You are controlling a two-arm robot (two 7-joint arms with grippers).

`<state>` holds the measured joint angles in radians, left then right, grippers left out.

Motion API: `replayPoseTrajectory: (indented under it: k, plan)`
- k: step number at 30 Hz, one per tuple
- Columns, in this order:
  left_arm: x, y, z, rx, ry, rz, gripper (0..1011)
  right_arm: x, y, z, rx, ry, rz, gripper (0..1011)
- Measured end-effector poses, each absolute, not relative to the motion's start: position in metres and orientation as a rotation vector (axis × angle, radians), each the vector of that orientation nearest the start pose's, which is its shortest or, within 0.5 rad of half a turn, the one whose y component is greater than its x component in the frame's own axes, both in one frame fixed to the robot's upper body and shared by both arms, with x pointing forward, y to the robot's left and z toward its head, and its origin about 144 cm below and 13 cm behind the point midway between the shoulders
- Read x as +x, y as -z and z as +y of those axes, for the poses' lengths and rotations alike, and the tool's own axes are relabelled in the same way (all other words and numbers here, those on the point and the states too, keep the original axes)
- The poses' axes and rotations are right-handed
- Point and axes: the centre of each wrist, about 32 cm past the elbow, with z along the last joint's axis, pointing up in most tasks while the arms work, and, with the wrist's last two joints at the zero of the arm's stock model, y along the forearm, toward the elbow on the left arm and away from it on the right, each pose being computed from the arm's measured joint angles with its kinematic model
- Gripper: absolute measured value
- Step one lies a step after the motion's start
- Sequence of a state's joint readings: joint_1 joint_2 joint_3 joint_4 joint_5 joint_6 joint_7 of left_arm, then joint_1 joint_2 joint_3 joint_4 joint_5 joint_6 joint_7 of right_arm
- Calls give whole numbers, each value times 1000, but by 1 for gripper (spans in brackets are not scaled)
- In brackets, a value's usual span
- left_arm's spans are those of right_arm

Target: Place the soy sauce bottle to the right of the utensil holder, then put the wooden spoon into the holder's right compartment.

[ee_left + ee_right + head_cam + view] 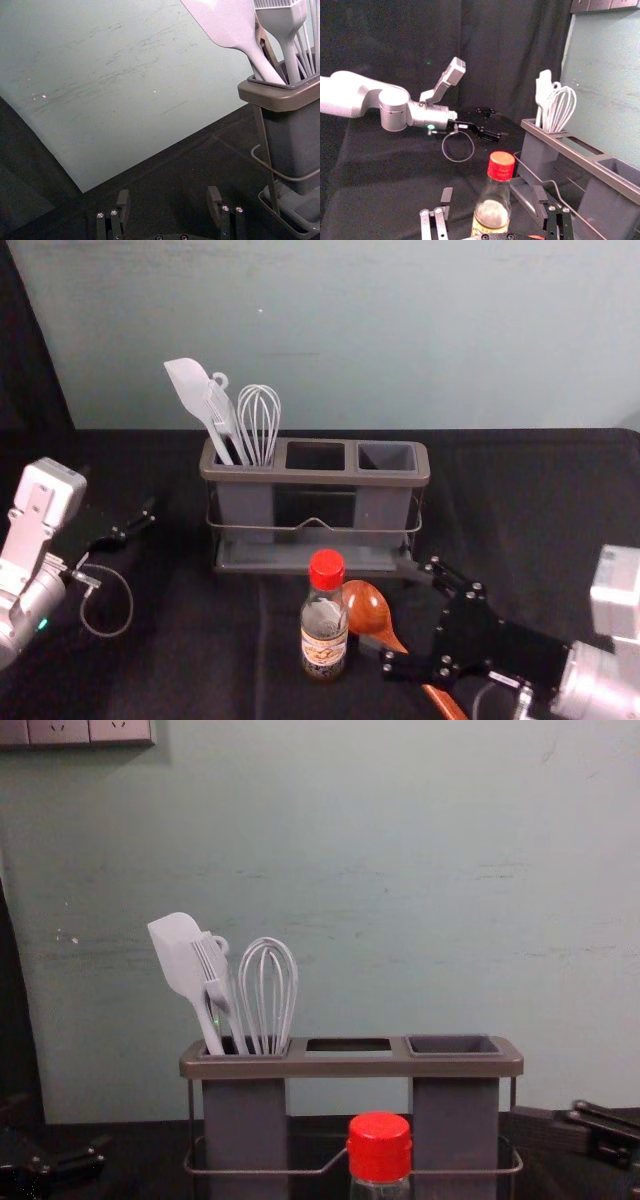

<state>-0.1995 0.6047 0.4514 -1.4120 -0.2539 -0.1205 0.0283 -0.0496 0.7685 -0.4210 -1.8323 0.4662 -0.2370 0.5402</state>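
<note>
Right gripper [390,608] spread, empty, aimed at the soy sauce bottle [324,625], likely for a side grasp. Bottle's upright toward the table's [190,665] near edge; wooden spoon [368,609] beside it, seemingly under the gripper. Utensil holder [315,478] by far edge, right compartment [387,457] free for spoon. Left gripper [168,199] parked near left edge, fingers apart.

Scuffed grey-green wall [430,840]; black curtain [510,55]; black-draped table [540,510].

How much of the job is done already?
Nothing looks done yet: the bottle stands in front of the holder, not to its right. Nothing is in hand; the right gripper is open beside the bottle, the left waits off left. Left to do: move the bottle, then put the spoon into the empty right slot.
</note>
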Motion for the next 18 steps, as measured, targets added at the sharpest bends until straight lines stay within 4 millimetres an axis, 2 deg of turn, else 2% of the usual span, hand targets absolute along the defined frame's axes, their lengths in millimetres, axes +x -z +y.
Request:
replayPoseTrajectory:
  k: [18]
  plan:
    - [489,-1140,310,304,-1248,-285,1011,445,-1187,-243,-49,501,-59,1002]
